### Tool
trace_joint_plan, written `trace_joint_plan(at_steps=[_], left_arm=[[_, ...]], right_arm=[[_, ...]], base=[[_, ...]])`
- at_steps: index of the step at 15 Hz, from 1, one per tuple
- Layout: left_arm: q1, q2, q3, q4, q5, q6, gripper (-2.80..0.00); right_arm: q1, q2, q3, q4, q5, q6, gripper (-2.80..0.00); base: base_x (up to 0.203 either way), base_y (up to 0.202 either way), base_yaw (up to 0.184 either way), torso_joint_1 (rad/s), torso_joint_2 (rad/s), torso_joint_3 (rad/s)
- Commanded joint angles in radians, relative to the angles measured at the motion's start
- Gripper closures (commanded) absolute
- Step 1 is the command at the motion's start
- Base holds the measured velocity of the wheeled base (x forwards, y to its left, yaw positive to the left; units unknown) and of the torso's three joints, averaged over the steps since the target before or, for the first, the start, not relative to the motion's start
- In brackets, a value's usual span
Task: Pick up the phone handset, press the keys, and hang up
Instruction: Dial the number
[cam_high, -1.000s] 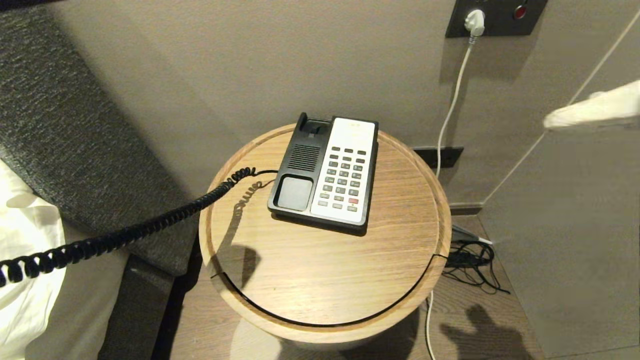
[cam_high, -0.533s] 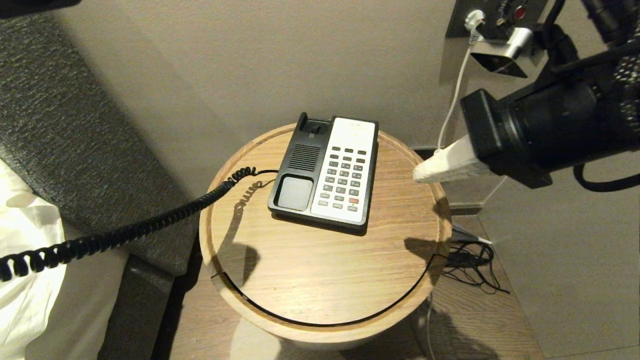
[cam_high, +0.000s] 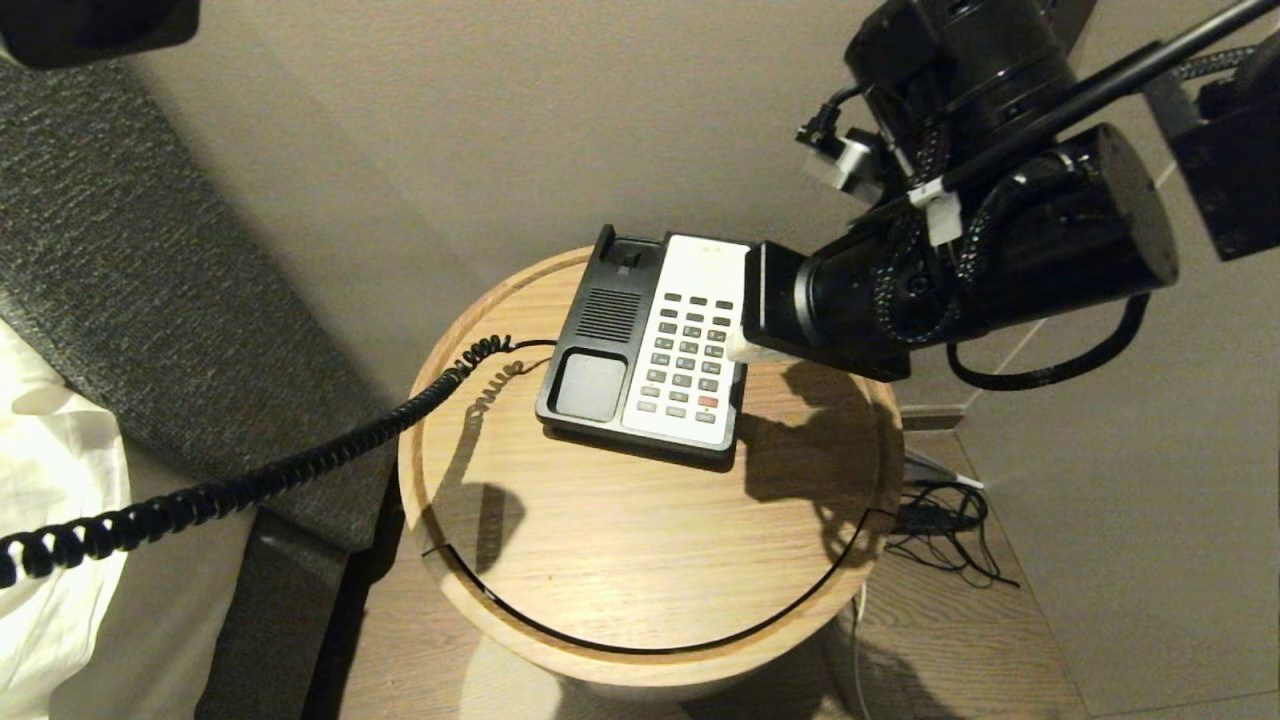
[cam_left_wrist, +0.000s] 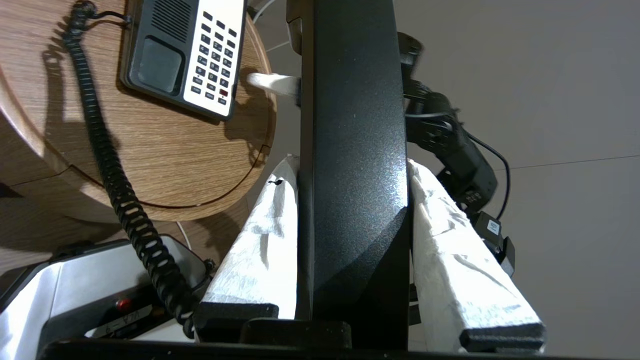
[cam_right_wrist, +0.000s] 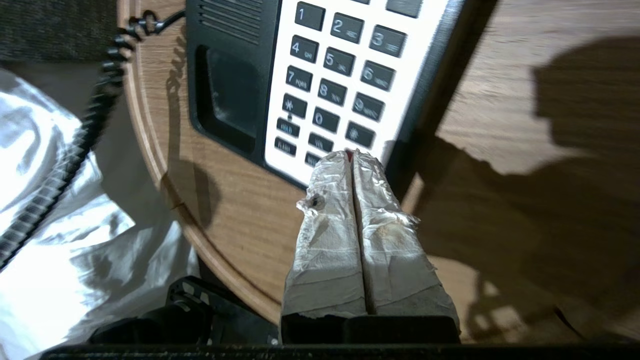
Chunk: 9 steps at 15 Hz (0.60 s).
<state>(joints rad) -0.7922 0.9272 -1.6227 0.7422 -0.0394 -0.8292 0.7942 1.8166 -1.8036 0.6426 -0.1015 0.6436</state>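
The phone handset (cam_left_wrist: 350, 150), long and black, stands between the white-wrapped fingers (cam_left_wrist: 260, 240) of my left gripper (cam_left_wrist: 350, 172), which is shut on it off to the table's left. Its coiled cord (cam_high: 300, 455) stretches from the phone base (cam_high: 590, 340) off the left edge. The cradle on the base is empty. My right gripper (cam_right_wrist: 353, 156) is shut, its wrapped tips together at the right edge of the keys (cam_right_wrist: 332, 75), hiding most of the red key in its wrist view. In the head view its white tip (cam_high: 740, 348) sits at the right edge of the keys (cam_high: 688, 355).
The phone rests at the back of a round wooden table (cam_high: 640, 560) with a raised rim. A grey padded headboard (cam_high: 150, 250) and white bedding (cam_high: 50, 480) lie to the left. Tangled cables (cam_high: 940, 520) lie on the floor at the right.
My right arm has swung in from the far right and come down over the keypad, its shadow now across the table's right side. The left gripper and handset have shifted a little.
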Motion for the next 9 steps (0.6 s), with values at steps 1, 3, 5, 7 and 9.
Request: trace_joint_plan(at_steps=[1, 3, 5, 7, 9], left_arm=[[0.005, -0.006, 0.013, 0.002, -0.001, -0.004, 0.00], [0.007, -0.008, 0.014, 0.002, -0.001, -0.003, 0.00], [0.007, -0.015, 0.016, 0.002, -0.001, -0.004, 0.00], [0.007, -0.024, 0.027, 0.002, -0.001, -0.002, 0.00], [0.007, -0.026, 0.030, 0.002, 0.000, -0.003, 0.00]], right_arm=[[0.002, 0.065, -0.041, 0.003, 0.001, 0.005, 0.00], [0.003, 0.096, -0.068, 0.003, 0.000, 0.001, 0.00], [0.002, 0.120, -0.105, 0.003, 0.000, 0.003, 0.00], [0.002, 0.133, -0.129, 0.005, 0.000, 0.005, 0.00], [0.002, 0.150, -0.130, 0.002, -0.001, 0.004, 0.00]], base=[[0.000, 0.000, 0.000, 0.000, 0.00, 0.000], [0.000, 0.000, 0.000, 0.000, 0.00, 0.000], [0.000, 0.000, 0.000, 0.000, 0.00, 0.000], [0.000, 0.000, 0.000, 0.000, 0.00, 0.000], [0.000, 0.000, 0.000, 0.000, 0.00, 0.000]])
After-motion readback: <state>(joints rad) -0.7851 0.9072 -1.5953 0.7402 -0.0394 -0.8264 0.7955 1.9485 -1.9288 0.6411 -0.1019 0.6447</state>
